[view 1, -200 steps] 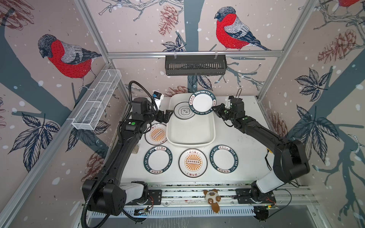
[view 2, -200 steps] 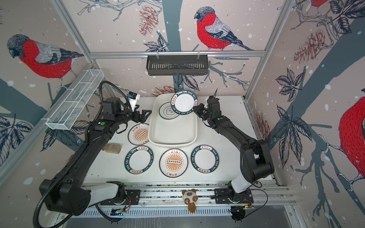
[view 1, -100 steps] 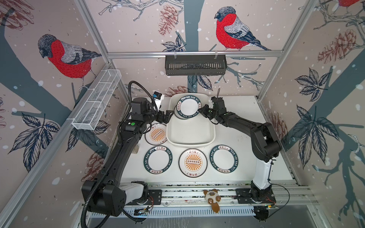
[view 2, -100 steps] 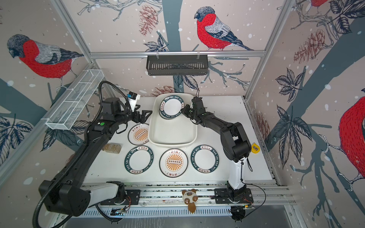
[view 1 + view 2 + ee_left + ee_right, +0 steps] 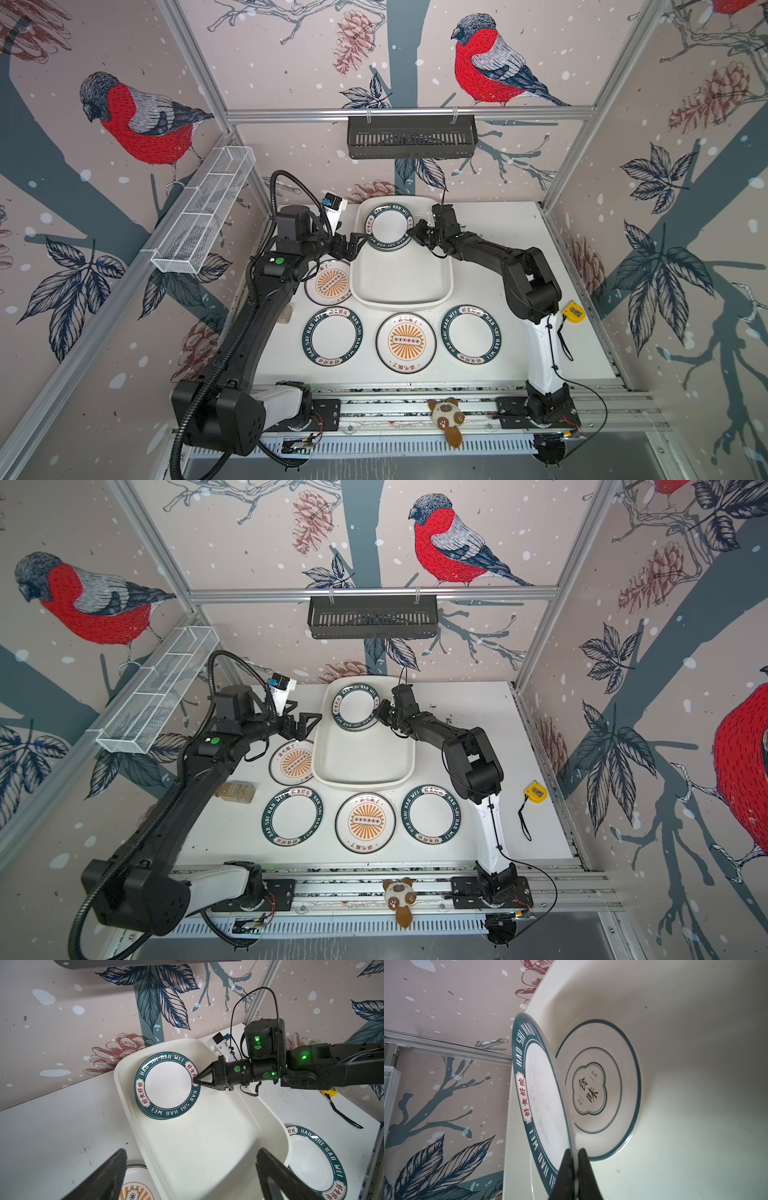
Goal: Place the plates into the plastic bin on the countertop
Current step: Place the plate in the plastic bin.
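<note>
1. In both top views the bin (image 5: 448, 291) sits mid-frame on the counter (image 5: 540, 257). The right pincer (image 5: 412, 234) is clamped on a green-rimmed plate (image 5: 389, 227) at the bin's upper end. Four loose plates (image 5: 406, 341) lie outside, left of and below the bin.
2. Left wrist view: the left pincer (image 5: 192, 1149) stands wide apart, empty.
3. Right wrist view: the green-rimmed plate tilts over a ringed plate (image 5: 598, 1088) lying in the bin. We judge one placed, one arriving, four to go.

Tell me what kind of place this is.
Likely a robot test booth, not a real kitchen: aluminium frame with wallpapered walls, arms mounted on a rail, plates by a plastic bin.
</note>
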Robot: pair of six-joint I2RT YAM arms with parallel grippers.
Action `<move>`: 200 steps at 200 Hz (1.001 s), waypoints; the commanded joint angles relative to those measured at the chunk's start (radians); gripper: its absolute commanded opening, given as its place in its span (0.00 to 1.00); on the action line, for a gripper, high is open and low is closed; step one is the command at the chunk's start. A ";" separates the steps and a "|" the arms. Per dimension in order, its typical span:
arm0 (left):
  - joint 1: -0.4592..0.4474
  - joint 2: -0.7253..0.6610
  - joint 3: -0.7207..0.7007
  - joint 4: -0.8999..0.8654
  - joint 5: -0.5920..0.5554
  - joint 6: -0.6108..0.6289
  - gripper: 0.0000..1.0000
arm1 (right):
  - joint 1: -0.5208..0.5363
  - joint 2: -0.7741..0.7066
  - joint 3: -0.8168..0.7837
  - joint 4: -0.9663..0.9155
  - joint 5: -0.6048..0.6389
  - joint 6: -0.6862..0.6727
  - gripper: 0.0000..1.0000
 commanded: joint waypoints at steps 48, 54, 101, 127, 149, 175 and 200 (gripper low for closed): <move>0.001 -0.004 -0.003 0.014 0.033 0.000 0.96 | -0.014 0.070 0.055 0.019 -0.025 0.040 0.02; 0.002 -0.004 -0.001 0.014 0.033 0.001 0.96 | -0.015 0.076 0.061 0.015 -0.026 0.042 0.02; 0.002 -0.003 -0.002 0.015 0.036 0.002 0.96 | -0.015 0.107 0.089 0.010 -0.045 0.061 0.03; 0.001 -0.004 -0.001 0.012 0.036 0.006 0.97 | -0.017 0.113 0.085 0.009 -0.040 0.068 0.03; 0.001 -0.007 -0.003 0.013 0.037 0.006 0.97 | -0.019 0.116 0.087 0.007 -0.038 0.067 0.04; 0.003 -0.008 -0.002 0.013 0.039 0.006 0.96 | -0.020 0.121 0.087 0.008 -0.039 0.070 0.04; 0.001 -0.008 -0.002 0.013 0.041 0.006 0.96 | -0.023 0.130 0.089 0.009 -0.039 0.079 0.05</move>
